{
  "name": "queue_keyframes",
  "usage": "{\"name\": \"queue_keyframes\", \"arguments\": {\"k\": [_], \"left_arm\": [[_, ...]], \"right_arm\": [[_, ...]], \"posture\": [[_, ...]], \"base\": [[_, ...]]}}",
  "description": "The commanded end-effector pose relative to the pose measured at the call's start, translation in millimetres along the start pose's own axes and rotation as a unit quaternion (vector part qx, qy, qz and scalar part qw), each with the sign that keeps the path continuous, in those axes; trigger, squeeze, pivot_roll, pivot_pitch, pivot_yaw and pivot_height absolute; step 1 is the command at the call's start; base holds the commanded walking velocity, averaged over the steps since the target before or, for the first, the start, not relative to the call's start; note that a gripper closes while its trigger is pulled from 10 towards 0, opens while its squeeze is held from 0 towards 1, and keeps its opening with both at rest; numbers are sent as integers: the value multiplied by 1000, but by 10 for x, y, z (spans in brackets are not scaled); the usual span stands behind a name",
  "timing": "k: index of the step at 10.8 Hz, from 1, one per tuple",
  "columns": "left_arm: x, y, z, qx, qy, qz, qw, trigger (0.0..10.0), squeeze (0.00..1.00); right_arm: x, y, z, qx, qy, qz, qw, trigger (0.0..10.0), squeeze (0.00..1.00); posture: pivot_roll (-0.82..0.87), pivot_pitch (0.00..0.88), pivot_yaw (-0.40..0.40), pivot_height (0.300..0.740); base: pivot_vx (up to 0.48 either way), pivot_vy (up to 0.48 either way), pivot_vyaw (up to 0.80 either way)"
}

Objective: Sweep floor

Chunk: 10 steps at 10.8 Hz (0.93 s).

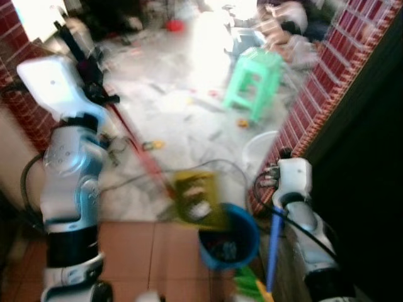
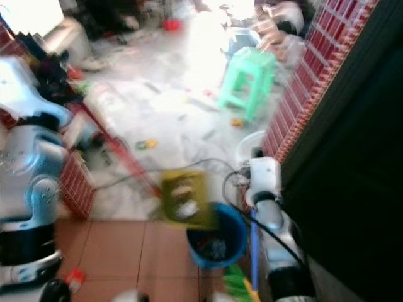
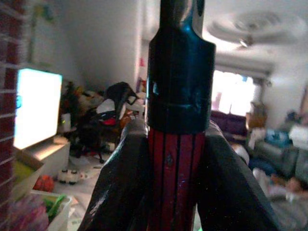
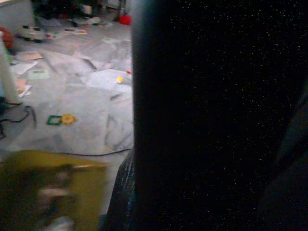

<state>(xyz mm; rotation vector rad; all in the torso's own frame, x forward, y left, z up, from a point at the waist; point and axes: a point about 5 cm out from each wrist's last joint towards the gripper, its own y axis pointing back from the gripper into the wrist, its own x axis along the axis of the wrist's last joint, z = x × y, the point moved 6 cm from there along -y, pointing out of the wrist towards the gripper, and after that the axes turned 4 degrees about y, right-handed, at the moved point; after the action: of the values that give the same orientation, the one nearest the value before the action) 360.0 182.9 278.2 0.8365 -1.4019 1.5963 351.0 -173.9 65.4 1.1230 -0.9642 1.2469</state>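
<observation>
The landmark here is the round blue plastic bucket (image 1: 229, 239), standing where the terracotta tiles meet the pale marble floor (image 1: 189, 119). Just beside the bucket, on the brick-wall side, the right gripper (image 1: 272, 217) is low and holds a straight blue handle (image 1: 273, 248) that goes down to something green and yellow; its wrist view is too dark, so I cannot tell how the fingers stand.

Above the bucket's rim, tilted toward it, hangs the olive-yellow plastic dustpan (image 1: 196, 196) with some pale rubbish on it. From the dustpan a long red ribbed handle (image 1: 140, 150) rises away from the bucket toward the left gripper (image 3: 175, 159). In the left wrist view two black fingers (image 3: 120, 178) press against this red handle from both sides, just under its black cap (image 3: 180, 82).

So the long axis runs from the left gripper down to the bucket, and the left arm is the one that controls it. I judge the next move is tipping the pan into the bucket.

Farther from the bucket, scraps of litter lie on the marble, and beyond them stands a mint-green plastic stool (image 1: 257, 80).
</observation>
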Motion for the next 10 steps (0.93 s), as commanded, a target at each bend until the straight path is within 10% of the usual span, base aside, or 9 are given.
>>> {"name": "queue_keyframes", "arguments": {"k": [1,7,10], "left_arm": [[62,20,272,-49,10,24,998,10000,0],[-347,164,978,-158,34,-14,987,10000,0],[-419,347,1706,-316,-45,24,948,10000,0]], "right_arm": [[41,0,112,-13,0,9,1000,10000,0],[61,-39,120,-18,-1,10,1000,10000,0],[86,-66,120,-22,-3,14,1000,10000,0]], "posture": [[-20,0,-21,740],[-28,0,-9,740],[-26,0,-1,740]], "base": [[0,0,0],[0,0,0],[0,0,0]]}}
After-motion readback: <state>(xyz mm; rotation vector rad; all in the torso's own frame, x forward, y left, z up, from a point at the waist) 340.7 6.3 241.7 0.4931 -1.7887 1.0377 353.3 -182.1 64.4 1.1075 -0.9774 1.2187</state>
